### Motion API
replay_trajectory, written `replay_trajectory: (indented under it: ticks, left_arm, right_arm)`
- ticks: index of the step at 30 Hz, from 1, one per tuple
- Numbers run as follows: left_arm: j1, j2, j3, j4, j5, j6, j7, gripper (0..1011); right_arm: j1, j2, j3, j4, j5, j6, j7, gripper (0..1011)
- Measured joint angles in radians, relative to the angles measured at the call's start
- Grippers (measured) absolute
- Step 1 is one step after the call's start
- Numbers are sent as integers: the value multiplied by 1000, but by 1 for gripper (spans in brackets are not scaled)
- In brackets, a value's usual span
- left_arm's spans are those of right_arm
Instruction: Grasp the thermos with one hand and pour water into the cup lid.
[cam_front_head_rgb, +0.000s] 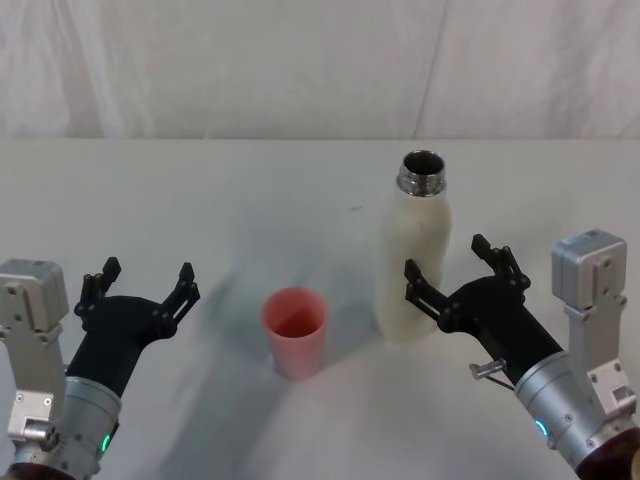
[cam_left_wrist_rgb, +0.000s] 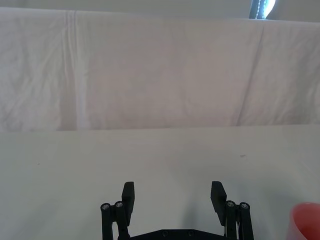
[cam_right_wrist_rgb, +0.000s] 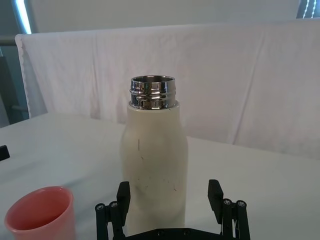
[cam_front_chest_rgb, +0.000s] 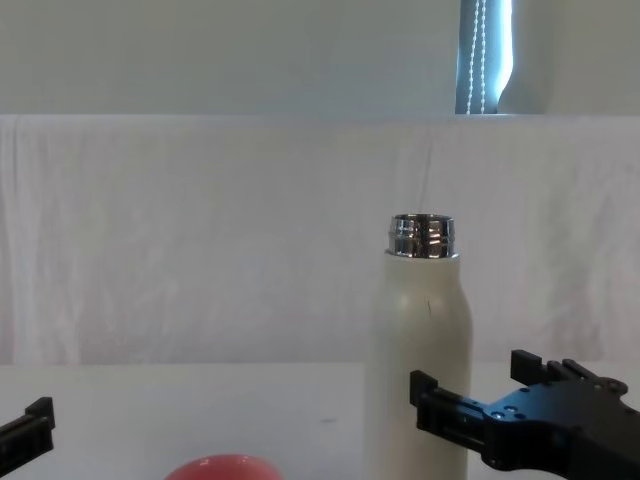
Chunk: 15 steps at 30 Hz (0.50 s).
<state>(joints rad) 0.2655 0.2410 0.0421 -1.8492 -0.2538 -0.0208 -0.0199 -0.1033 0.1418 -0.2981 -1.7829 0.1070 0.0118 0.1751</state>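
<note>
Thermos (cam_front_head_rgb: 413, 258): tall cream-white matte bottle, upright on the table's right half, uncapped, its shiny threaded chrome neck (cam_right_wrist_rgb: 153, 92) open at the top; faint scuffs and a short dark mark on the body in the right wrist view. Cup lid (cam_front_head_rgb: 295, 331): small pink-red round cup, upright, mouth up, standing to the thermos's left and slightly nearer the robot, apart from it. Right gripper (cam_front_head_rgb: 462, 268): black, fingers spread wide, set just beside the lower body of the thermos on its right, one finger (cam_front_head_rgb: 421, 283) lying across the front of the bottle; whether it touches cannot be told. Left gripper (cam_front_head_rgb: 140, 284): black, fingers likewise apart, holding nothing, low over the table's left side, well clear of the cup lid. Table (cam_front_head_rgb: 200, 200): bare, plain white top, lightly shadowed around the objects. Backdrop (cam_front_chest_rgb: 200, 250): white sheet hung behind the table, creased and folded, with a pale wall above it and a narrow bright window strip (cam_front_chest_rgb: 485, 55) at upper right in the chest view.
</note>
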Motion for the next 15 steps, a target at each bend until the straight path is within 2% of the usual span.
replay_trajectory:
  ticks: [15]
  left_arm:
    - [0,0,0,0,0,0,0,1001]
  right_arm:
    - [-84,15,29,-73,-51,-23,-38,1001]
